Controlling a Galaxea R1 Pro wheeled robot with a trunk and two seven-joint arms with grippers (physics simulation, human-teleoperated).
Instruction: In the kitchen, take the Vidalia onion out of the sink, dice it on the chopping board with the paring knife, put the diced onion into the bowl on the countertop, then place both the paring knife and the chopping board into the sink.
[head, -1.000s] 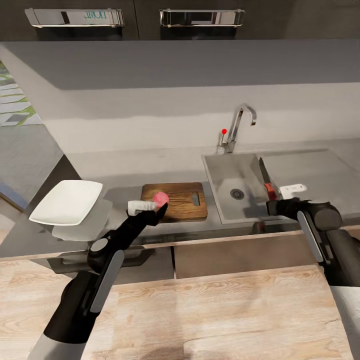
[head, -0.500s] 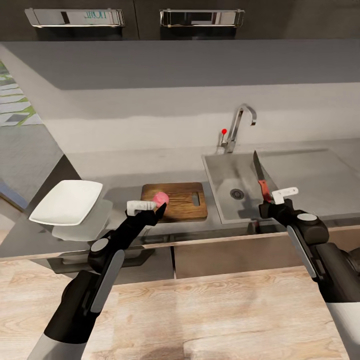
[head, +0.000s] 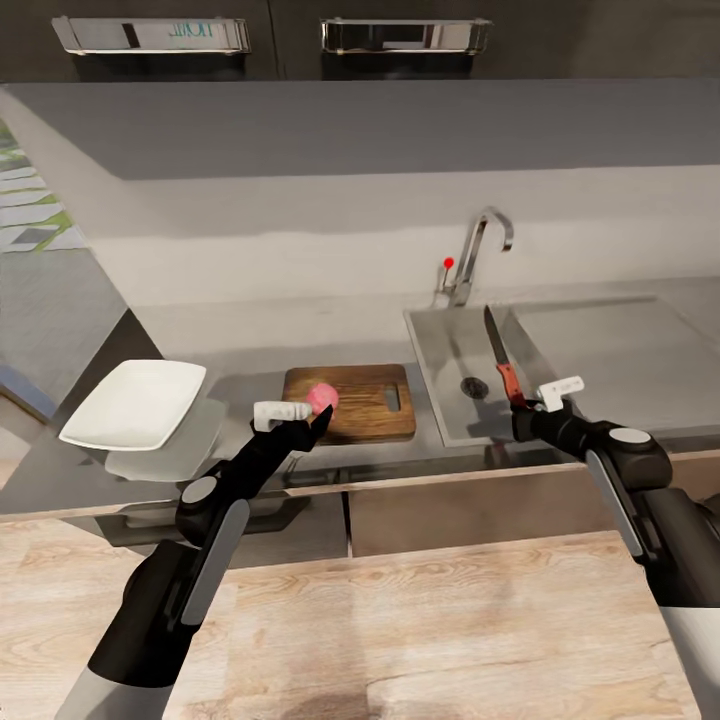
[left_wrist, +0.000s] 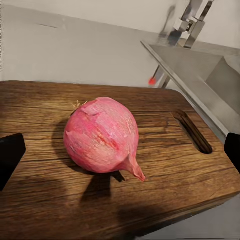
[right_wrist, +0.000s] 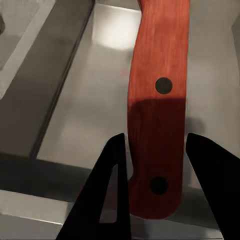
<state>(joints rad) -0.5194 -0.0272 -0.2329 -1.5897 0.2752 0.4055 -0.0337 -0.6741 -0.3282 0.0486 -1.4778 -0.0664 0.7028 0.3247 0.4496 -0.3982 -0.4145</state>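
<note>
Head view, L to R: bowl (head: 133, 403) set on countertop (head: 250, 345) at far left. Left gripper (head: 300, 413) spread wide around Vidalia onion (head: 321, 397), which is seated on chopping board (head: 350, 402). Sink (head: 455, 350) w/ tap. Paring knife (head: 502, 365) clamped by handle in right gripper (head: 535, 407), held above sink's front edge, blade pointed toward backsplash.

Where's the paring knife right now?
In the head view, the paring knife is held in the right end effector, blade up over the sink, right of the chopping board.
</note>
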